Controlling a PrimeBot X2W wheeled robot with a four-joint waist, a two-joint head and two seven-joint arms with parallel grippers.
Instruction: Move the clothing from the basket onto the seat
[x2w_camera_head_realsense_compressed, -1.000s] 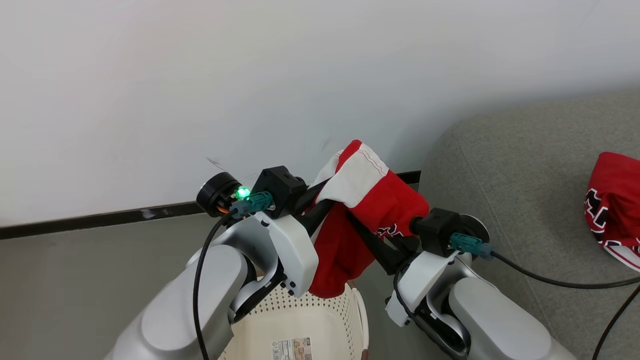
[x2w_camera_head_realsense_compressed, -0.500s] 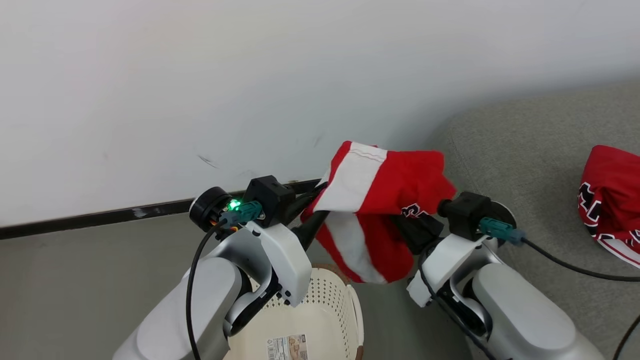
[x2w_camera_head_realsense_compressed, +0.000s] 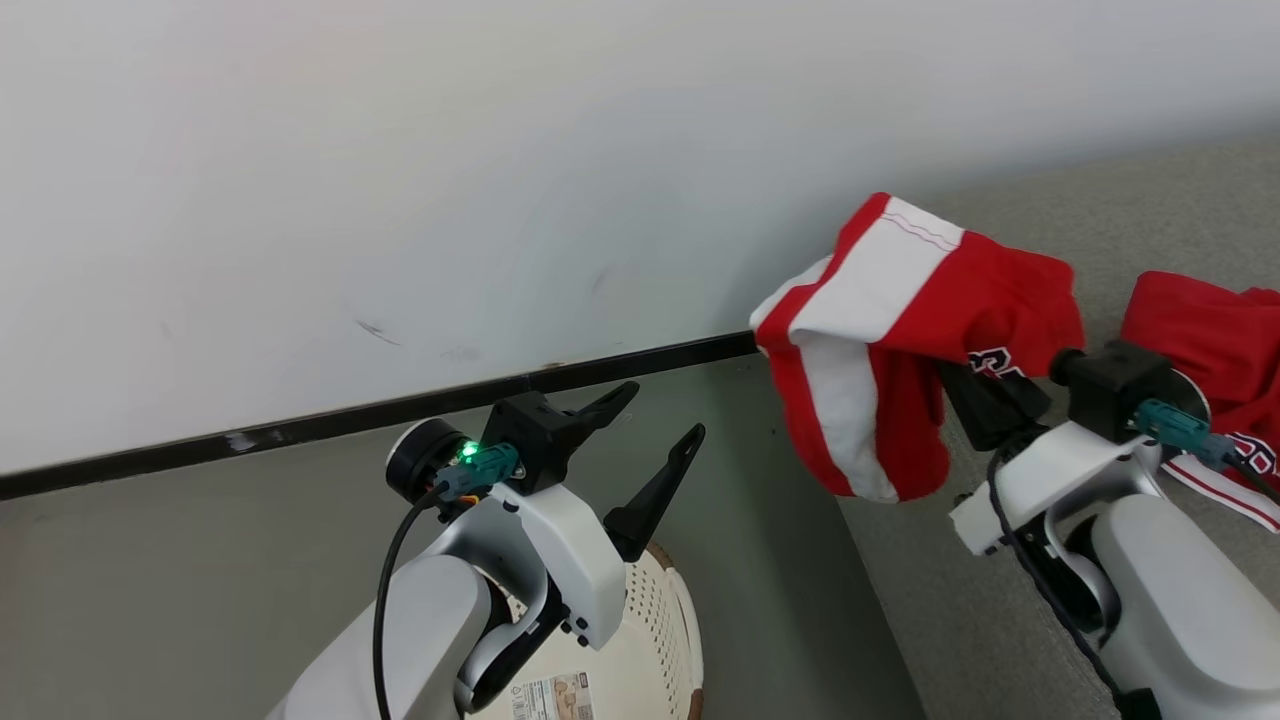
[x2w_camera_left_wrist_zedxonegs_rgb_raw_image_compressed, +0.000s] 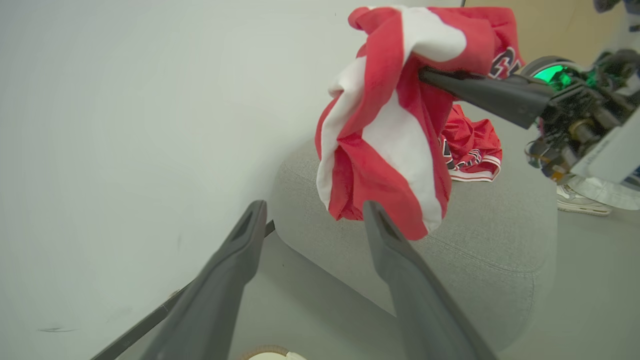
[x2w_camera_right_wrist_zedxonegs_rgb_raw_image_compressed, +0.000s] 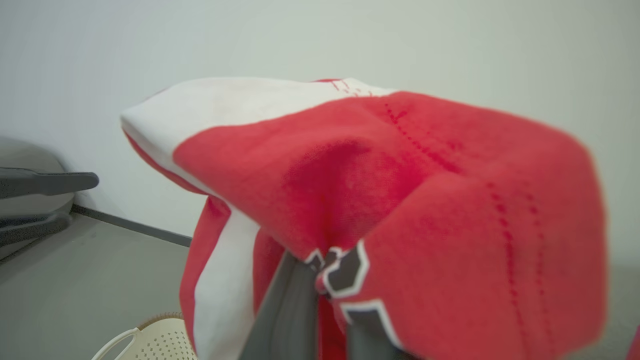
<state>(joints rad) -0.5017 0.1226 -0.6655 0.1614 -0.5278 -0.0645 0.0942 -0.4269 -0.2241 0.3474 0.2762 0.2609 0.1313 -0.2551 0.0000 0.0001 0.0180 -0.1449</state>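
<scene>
A red garment with white stripes (x2w_camera_head_realsense_compressed: 900, 340) hangs bunched in the air at the near end of the grey seat (x2w_camera_head_realsense_compressed: 1180, 200). My right gripper (x2w_camera_left_wrist_zedxonegs_rgb_raw_image_compressed: 425, 76) is shut on it, its fingertips buried in the cloth (x2w_camera_right_wrist_zedxonegs_rgb_raw_image_compressed: 380, 200). A second red garment (x2w_camera_head_realsense_compressed: 1210, 330) lies on the seat (x2w_camera_left_wrist_zedxonegs_rgb_raw_image_compressed: 490, 240) behind it. My left gripper (x2w_camera_head_realsense_compressed: 662, 411) stands open and empty above the cream basket (x2w_camera_head_realsense_compressed: 670, 640), well left of the hanging garment (x2w_camera_left_wrist_zedxonegs_rgb_raw_image_compressed: 385, 125). The basket's base shows a label and no clothing where I can see it.
A pale wall with a black baseboard (x2w_camera_head_realsense_compressed: 400, 410) runs close behind both arms. Grey floor lies between the basket and the seat. A pale shoe (x2w_camera_left_wrist_zedxonegs_rgb_raw_image_compressed: 582, 202) stands on the floor beyond the seat. The basket's perforated rim (x2w_camera_right_wrist_zedxonegs_rgb_raw_image_compressed: 150, 340) lies below the open left gripper.
My left gripper has let go of the garment and opened. The right gripper shut on it and carried it rightward from over the basket toward the seat. The head view also shifted.
</scene>
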